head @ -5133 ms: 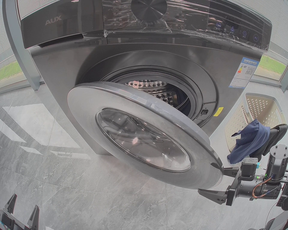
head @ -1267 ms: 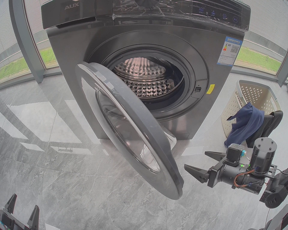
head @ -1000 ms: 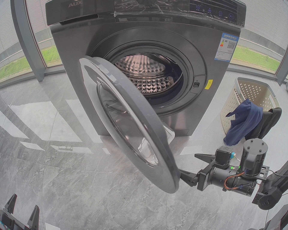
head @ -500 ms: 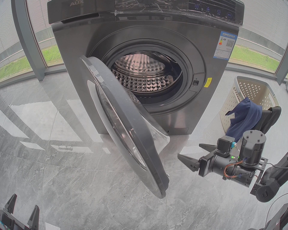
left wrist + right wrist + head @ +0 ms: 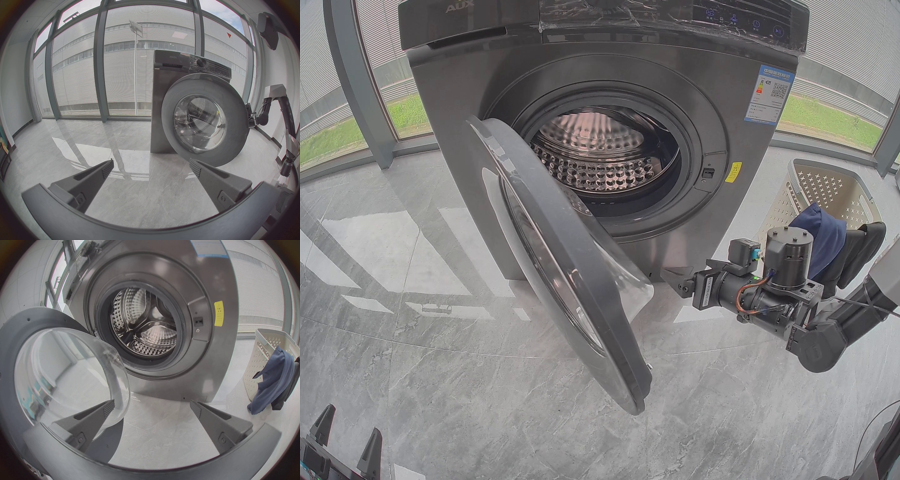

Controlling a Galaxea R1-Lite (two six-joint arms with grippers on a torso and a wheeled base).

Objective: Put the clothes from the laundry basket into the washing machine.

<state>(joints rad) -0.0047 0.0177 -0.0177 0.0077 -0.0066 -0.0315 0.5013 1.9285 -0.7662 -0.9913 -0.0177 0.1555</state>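
Observation:
The grey washing machine (image 5: 456, 125) stands with its round door (image 5: 569, 269) swung wide to the left, and its steel drum (image 5: 600, 156) holds nothing. A cream laundry basket (image 5: 831, 187) sits on the floor at the machine's right. A blue garment (image 5: 831, 234) hangs over its near rim, with a black garment (image 5: 862, 247) beside it. My right gripper (image 5: 677, 279) hovers open and holds nothing, low before the machine's right front corner, between door and basket. From its wrist I see the drum (image 5: 147, 324), the basket (image 5: 265, 346) and the blue garment (image 5: 273, 377). My left gripper (image 5: 349, 431) is open, at the near left.
The open door (image 5: 18, 343) with its bulging glass (image 5: 72, 374) juts out over the grey tiled floor (image 5: 456, 387). Tall windows and a pillar (image 5: 356, 87) stand behind the machine. The left wrist view shows the door (image 5: 203, 118) from outside.
The right gripper was at the door's edge a second ago; the door then swung wider. The gripper has since come off it and moved toward the machine's right front, nearer the basket.

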